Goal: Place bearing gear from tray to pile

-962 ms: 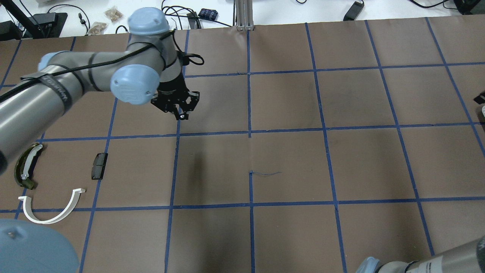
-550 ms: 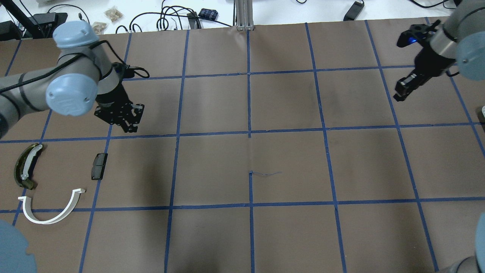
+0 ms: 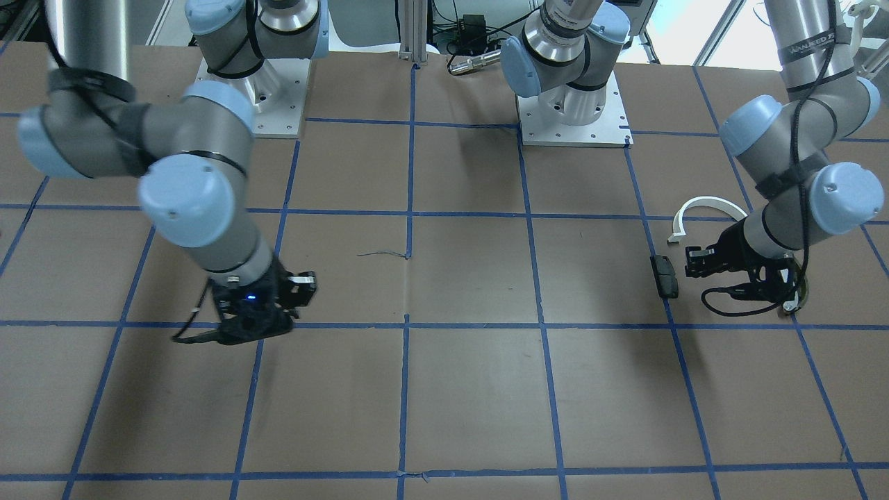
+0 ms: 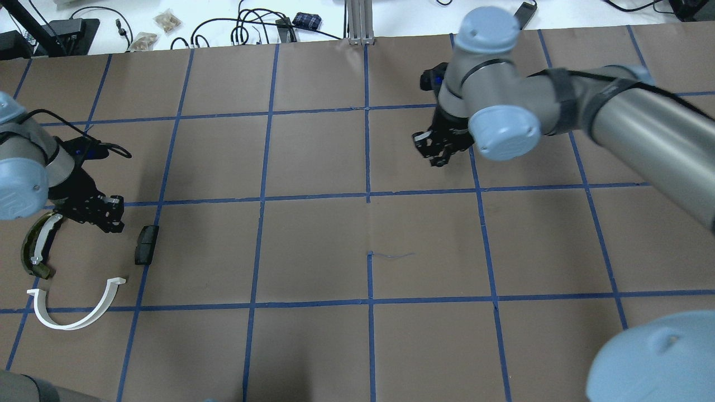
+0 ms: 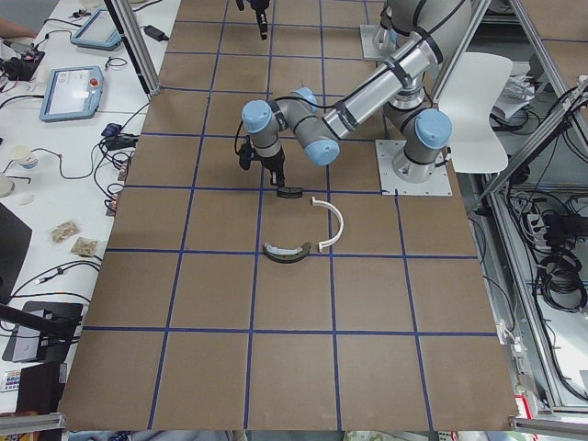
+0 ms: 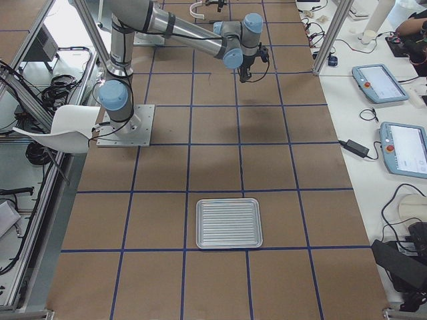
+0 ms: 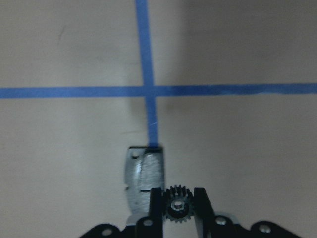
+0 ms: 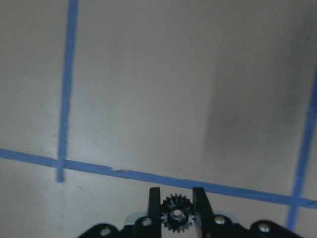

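My left gripper [image 4: 105,215] is shut on a small dark bearing gear [image 7: 177,207] and hangs low over the pile. It is between the olive-green curved piece [image 4: 36,245] and the dark flat block [image 4: 146,244]. The white half-ring [image 4: 75,310] lies nearer the robot. In the left wrist view the block [image 7: 143,173] lies just ahead of the fingers. My right gripper [image 4: 438,153] is shut on a second gear [image 8: 176,215] above bare table right of centre. The metal tray [image 6: 228,223] shows only in the exterior right view, with nothing visible in it.
The table is brown paper with a blue tape grid [image 4: 368,195]. Cables and small bags [image 4: 167,21] lie beyond its far edge. The right arm's links [image 4: 614,111] stretch across the right half of the overhead view.
My left gripper has moved left and toward the robot, down to the pile. My right gripper has swung in from the far right edge toward the table's middle.
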`<state>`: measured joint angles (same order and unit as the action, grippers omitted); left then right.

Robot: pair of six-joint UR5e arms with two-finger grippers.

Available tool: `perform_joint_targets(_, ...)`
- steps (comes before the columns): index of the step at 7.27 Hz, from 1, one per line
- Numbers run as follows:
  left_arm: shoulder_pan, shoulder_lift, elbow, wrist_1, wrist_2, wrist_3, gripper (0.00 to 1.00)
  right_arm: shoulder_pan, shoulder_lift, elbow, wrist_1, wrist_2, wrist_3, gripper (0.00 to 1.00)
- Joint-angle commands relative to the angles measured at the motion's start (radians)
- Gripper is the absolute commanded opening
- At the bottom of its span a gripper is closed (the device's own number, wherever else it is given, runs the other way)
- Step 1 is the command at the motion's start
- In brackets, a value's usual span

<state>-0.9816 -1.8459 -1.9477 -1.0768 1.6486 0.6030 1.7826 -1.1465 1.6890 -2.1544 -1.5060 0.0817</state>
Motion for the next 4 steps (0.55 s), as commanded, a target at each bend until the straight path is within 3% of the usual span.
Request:
perform_joint_targets(1,0.072,-0.016,-0.04,0.069,0.0,0.077,0.07,0.176,0.126,0.006,-0.177,0.0,0.243,0.0)
perform_joint_targets(2,0.072,-0.025,-0.046,0.078,-0.009,0.08,0.26,0.181,0.128,-0.003,-0.173,-0.002,0.245,0.09)
perform_joint_targets(3,0.069,-0.044,-0.042,0.125,-0.012,0.066,0.76,0.181,0.129,0.006,-0.174,-0.016,0.216,0.99)
perform_joint_targets(4,0.064,-0.047,-0.024,0.144,-0.016,0.063,0.89,0.172,0.117,-0.017,-0.17,-0.022,0.173,1.0)
